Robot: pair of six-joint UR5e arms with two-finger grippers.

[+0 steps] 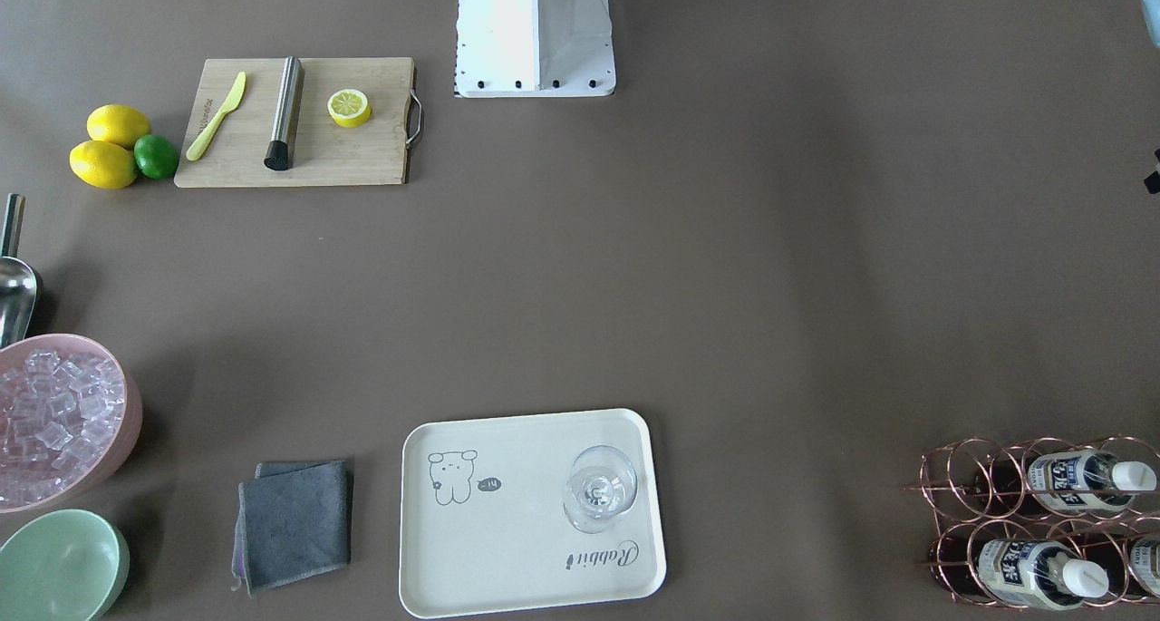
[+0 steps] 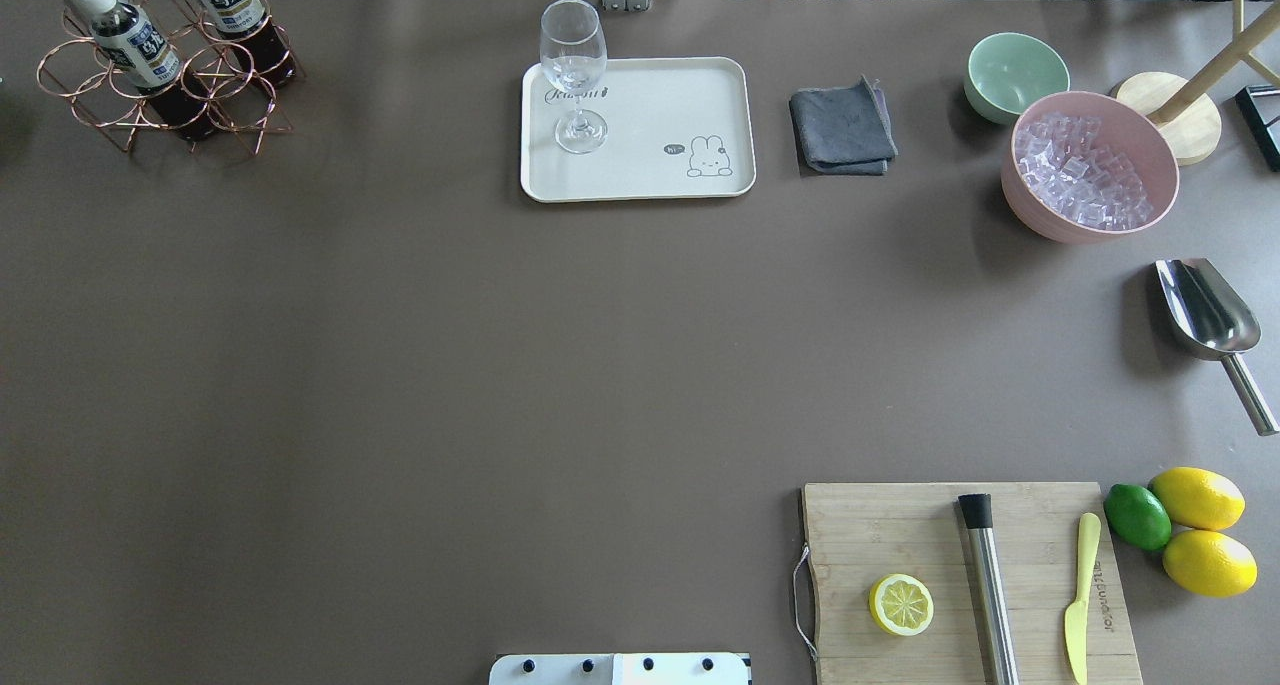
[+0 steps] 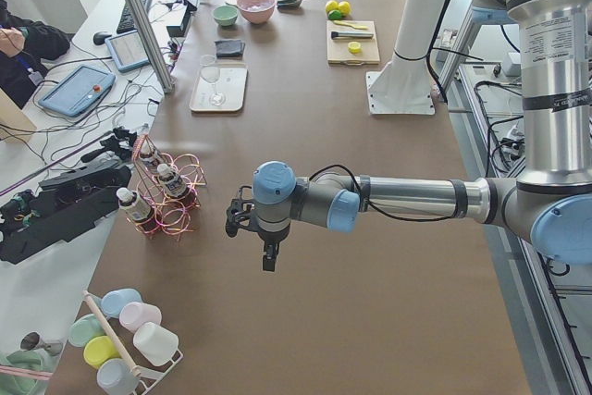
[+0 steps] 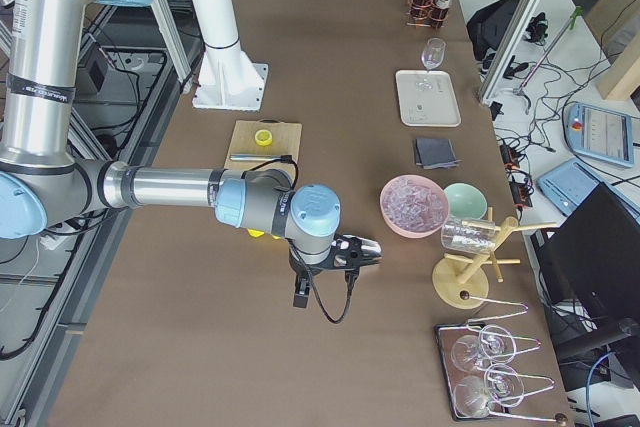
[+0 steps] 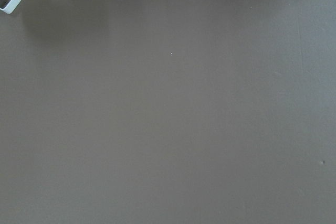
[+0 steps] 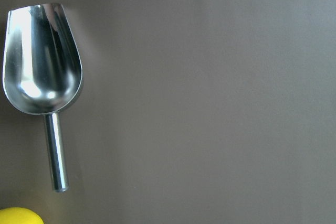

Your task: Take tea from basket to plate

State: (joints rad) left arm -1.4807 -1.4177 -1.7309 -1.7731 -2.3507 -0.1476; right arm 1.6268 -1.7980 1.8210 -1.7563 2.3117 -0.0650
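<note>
— While both arms are hanging over the table (image 2: 400,365), where is the tea sitting?

— Three tea bottles (image 2: 130,35) are standing in the basket (image 2: 205,85), at the table's 10 o'clock corner in the overhead view. The plate (image 2: 650,115) is lying at 12 o'clock, with the basket off at its 9 o'clock, well apart.

— Which way are they pointing?

— Each one is standing upright in its own ring, long axis vertical, white cap on top.

— How is the count looking?

— I am counting three bottles, one basket and one plate. The plate is carrying one wine glass (image 2: 574,75). Down at 4 o'clock, two lemons (image 2: 1197,498) and one lime (image 2: 1138,516) are sitting beside one cutting board (image 2: 880,535), which is holding one lemon half (image 2: 901,605).

— And the jaws?

— The left gripper (image 3: 237,219) is hovering above bare table, with the basket at its 9 o'clock in the left side view. The right gripper (image 4: 304,277) is hanging above the table, its wrist camera looking down on one steel scoop (image 6: 42,61). Both are showing only from the side, so I cannot tell how far either pair of jaws is parted, but they are not gripping anything.
</note>
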